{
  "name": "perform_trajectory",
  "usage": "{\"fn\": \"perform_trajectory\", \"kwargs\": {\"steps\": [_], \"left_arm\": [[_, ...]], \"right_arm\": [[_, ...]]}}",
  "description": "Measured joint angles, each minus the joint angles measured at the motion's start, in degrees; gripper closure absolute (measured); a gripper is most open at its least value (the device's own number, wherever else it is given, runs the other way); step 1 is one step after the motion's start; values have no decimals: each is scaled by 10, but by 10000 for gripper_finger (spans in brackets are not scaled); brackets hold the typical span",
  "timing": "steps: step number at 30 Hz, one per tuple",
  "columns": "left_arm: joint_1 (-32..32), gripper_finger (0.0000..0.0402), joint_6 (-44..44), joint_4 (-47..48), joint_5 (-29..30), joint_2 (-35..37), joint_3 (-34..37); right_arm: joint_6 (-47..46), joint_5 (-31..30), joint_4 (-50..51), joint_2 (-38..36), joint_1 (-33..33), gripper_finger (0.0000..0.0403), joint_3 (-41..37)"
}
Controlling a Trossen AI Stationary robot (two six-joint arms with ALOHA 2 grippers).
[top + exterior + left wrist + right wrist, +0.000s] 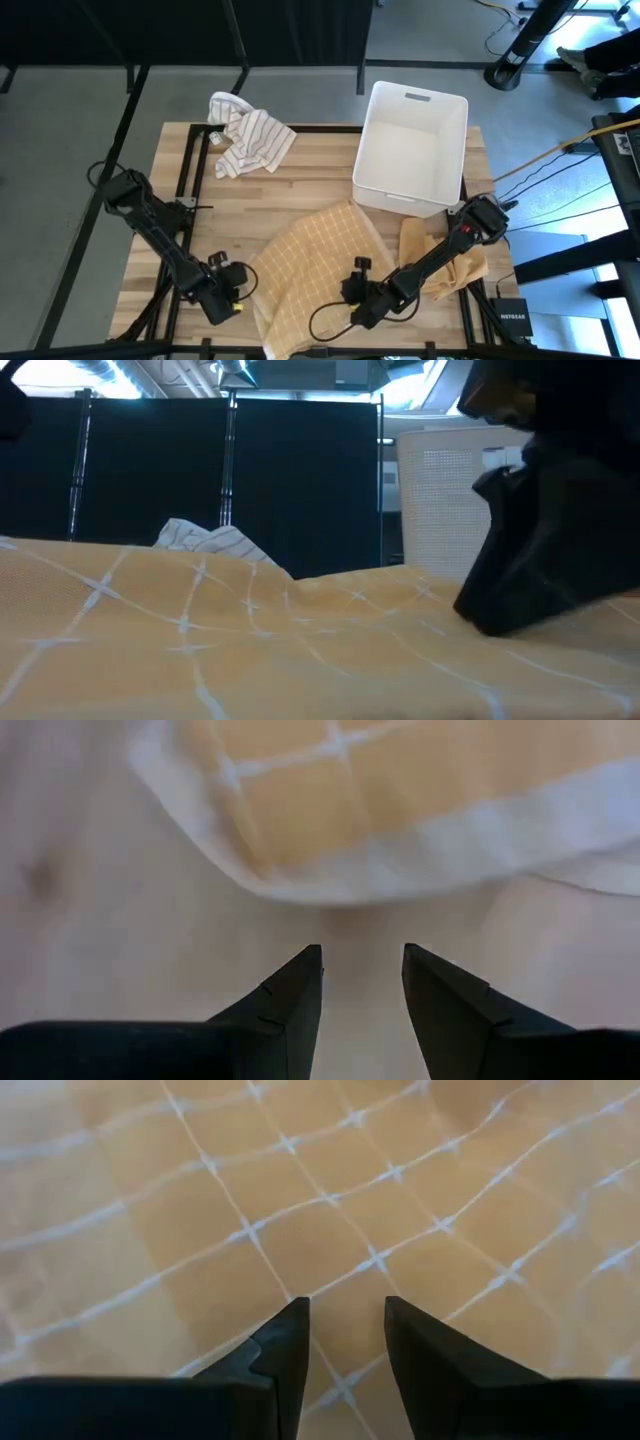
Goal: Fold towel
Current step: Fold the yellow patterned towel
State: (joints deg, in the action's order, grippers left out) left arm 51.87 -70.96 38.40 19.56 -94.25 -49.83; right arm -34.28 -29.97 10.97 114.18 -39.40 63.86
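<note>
Left gripper (362, 982): jaws parted, empty, just short of the white hem of the yellow grid-patterned cloth towel (305, 265). Right gripper (345, 1335): jaws parted above the towel's surface, grasping nothing. The towel lay spread at the near edge of the wooden slatted table (300, 175), beside a white plastic bin (412, 148).

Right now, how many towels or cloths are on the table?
3. A yellow checked towel is spread at the front centre, a folded yellow cloth lies front right beside the white bin, and a crumpled striped cloth sits back left. Nothing shows inside the bin.
</note>
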Motion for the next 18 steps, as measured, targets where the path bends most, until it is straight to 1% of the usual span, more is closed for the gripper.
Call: {"fn": "perform_trajectory", "kwargs": {"steps": [5, 10, 14, 18], "left_arm": [[-7, 270, 112, -18, 99, -27, 0], [-18, 270, 163, -11, 196, -28, -5], [-34, 270, 232, -22, 301, -27, -26], [-67, 270, 292, -31, 408, -27, -34]], "right_arm": [[0, -3, -8, 8, 0, 269, 1], [0, -6, -8, 8, 0, 269, 1], [0, -10, -8, 8, 0, 269, 1], [0, -15, -7, 8, 0, 269, 1]]}}
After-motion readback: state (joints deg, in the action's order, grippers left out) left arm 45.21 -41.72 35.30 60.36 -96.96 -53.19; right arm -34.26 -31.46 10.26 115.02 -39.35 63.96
